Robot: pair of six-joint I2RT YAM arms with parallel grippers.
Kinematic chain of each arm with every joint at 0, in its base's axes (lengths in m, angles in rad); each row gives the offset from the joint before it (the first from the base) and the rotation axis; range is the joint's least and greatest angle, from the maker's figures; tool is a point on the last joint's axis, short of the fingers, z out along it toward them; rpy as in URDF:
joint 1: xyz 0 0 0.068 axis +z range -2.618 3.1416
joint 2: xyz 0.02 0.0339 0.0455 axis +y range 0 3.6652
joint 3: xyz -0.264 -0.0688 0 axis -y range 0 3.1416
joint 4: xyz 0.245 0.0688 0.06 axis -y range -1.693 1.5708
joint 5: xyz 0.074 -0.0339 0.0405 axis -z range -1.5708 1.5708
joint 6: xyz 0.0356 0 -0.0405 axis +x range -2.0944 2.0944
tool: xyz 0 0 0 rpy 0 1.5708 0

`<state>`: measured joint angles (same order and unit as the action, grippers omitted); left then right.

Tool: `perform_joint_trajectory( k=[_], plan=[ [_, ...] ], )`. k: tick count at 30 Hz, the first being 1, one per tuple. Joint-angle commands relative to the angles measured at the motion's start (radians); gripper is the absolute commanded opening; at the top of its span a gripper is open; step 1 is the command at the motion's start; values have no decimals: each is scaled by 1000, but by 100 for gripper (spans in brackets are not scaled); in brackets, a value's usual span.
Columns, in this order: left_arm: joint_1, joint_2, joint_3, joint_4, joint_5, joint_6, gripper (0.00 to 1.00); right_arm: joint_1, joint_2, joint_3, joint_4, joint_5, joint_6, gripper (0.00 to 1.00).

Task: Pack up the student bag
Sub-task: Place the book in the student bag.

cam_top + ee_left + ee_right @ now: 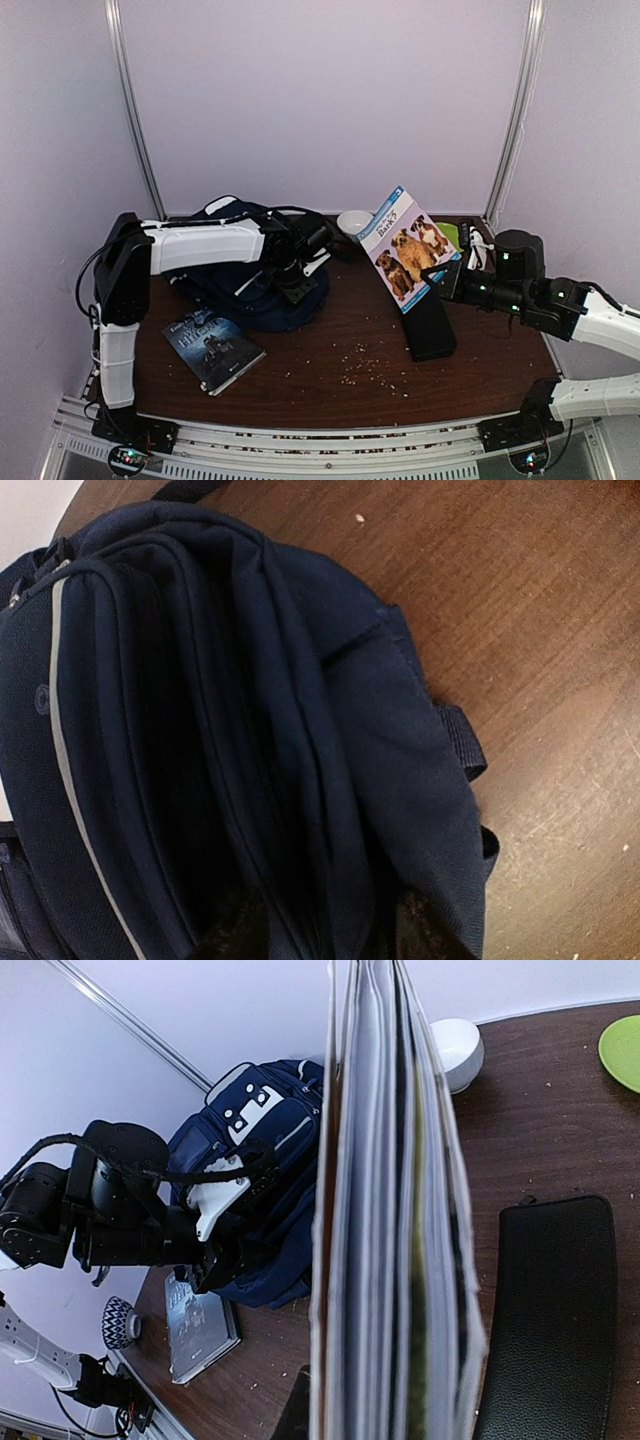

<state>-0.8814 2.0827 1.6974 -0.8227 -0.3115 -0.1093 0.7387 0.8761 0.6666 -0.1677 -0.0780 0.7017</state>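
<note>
Bag-opening step, by the look: student bag (250, 290) lies back-left on table (340, 350), left end effector (328, 932) jaws spread astride its top fold, not yet clamped. Right end effector (440, 280) pinches dog picture book (410, 248) upright. Next, probably: clamp fold, lift mouth wide, slide book in.

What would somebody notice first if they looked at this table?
Probably the book with puppies on its cover, held up by the right gripper at the right side of the table. Next, the big navy student bag at the back left, with the left gripper hanging over it.
</note>
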Motion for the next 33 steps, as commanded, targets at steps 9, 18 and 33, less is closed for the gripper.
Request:
perform_joint_trajectory(
  k=[9, 18, 33],
  plan=[
    [22, -74, 62, 15, -35, -37, 4, -8, -16, -10, 58, 3, -11, 0],
    [22, -291, 39, 40, -80, -70, 0, -4, 100, 18, 152, -170, 27, 0],
    [45, -331, -59, 52, -46, -85, 0, 47, 267, 108, 281, -261, 102, 0]
  ],
)
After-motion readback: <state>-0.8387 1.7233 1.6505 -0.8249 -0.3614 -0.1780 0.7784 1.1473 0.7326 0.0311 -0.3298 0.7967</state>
